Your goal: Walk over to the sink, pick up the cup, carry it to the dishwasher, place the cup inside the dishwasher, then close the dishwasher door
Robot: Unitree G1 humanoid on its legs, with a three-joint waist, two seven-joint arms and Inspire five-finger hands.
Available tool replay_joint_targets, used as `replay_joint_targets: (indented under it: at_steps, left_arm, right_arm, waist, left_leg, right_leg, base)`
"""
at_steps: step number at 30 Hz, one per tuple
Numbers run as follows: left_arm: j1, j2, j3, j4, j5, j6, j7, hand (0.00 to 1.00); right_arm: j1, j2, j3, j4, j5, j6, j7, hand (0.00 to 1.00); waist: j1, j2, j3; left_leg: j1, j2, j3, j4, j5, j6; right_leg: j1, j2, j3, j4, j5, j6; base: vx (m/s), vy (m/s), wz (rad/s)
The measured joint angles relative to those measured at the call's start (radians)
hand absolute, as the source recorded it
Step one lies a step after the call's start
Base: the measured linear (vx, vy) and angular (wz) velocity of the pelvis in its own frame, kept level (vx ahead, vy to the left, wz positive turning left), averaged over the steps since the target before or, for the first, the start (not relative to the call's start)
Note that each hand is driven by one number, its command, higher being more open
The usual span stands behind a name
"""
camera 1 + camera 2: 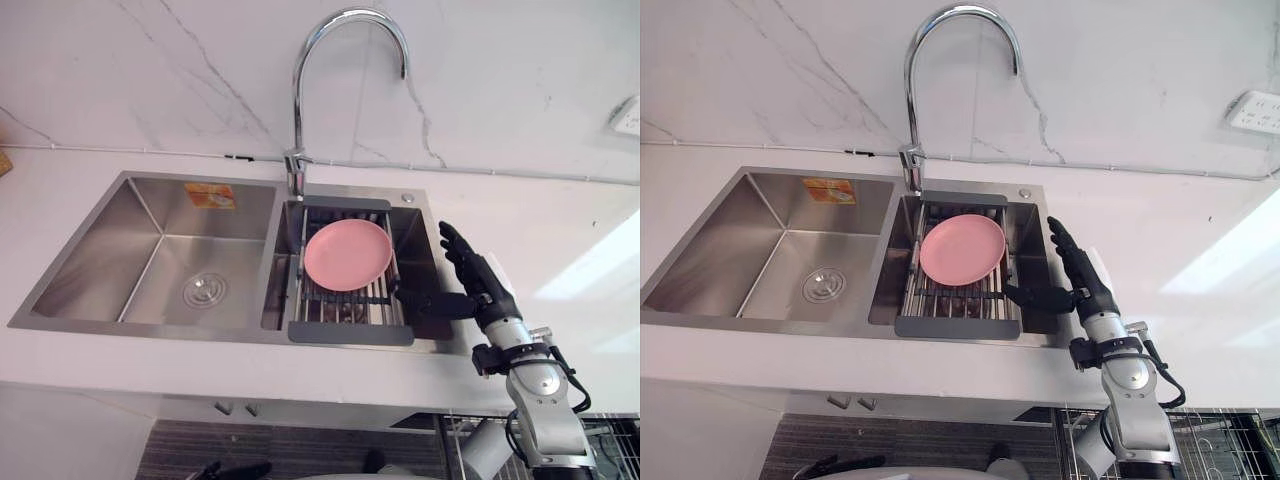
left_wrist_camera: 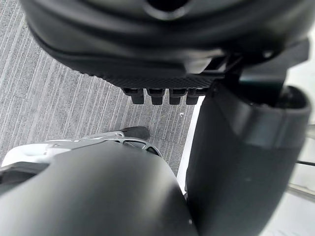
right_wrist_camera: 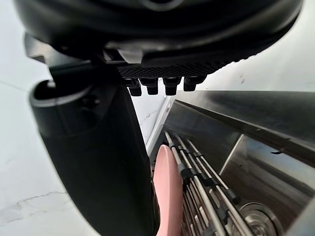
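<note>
While the right hand (image 1: pixel 485 290) hovered at the near right corner of the sink (image 1: pixel 100 250), its fingers stood straight and spread, its thumb stuck out sideways, and it held nothing. What the task names a cup looked here to be a pink plate (image 1: pixel 347 254), the one loose thing within reach. It lay on the drying rack (image 1: pixel 350 332) that bridged the basin on the thumb's side of the hand. The plate sat just beyond the thumb tip and a little further from the robot than the palm. Whether the thumb touched the rack could not be told. In the right wrist view the plate showed nearly edge-on, with its rim turned toward the hand and its underside resting across the bars. Being round, it offered no long axis to line up on, so the rim seemed the part to take. The coming move likely turned on carrying the hand thumb-first over the rack's edge, with fingers above the rim and thumb below. The right hand was by far the nearer. The left hand (image 2: pixel 162 29) hung low over the grey floor (image 2: pixel 74 113), fingers relaxed and empty.
</note>
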Motion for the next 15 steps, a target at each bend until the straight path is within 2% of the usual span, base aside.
replay_joint_targets:
  at_steps: [5, 15]
  left_arm:
    - [-0.002, 0.01, -0.04, 0.0, -0.021, 0.002, 0.0, 1.0]
    - [-0.011, 0.014, -0.063, 0.0, -0.023, 0.018, 0.006, 1.0]
  right_arm:
    - [0.012, 0.0, 0.003, 0.0, -0.111, -0.016, -0.003, 1.0]
    - [0.012, 0.0, 0.05, 0.0, -0.198, -0.03, -0.08, 1.0]
  waist:
    - [0.001, 0.002, 0.001]
    - [0.003, 0.01, 0.006]
  left_leg:
    - [0.001, -0.001, 0.0, -0.003, 0.0, 0.0]
    - [0.002, -0.002, -0.002, -0.005, 0.002, -0.002]
  right_leg:
    - [0.0, 0.0, 0.0, 0.0, 0.0, 0.0]
    - [0.001, -0.001, -0.001, 0.0, 0.0, 0.001]
  base:
    - [0.0, 0.0, 0.0]
    - [0.0, 0.0, 0.0]
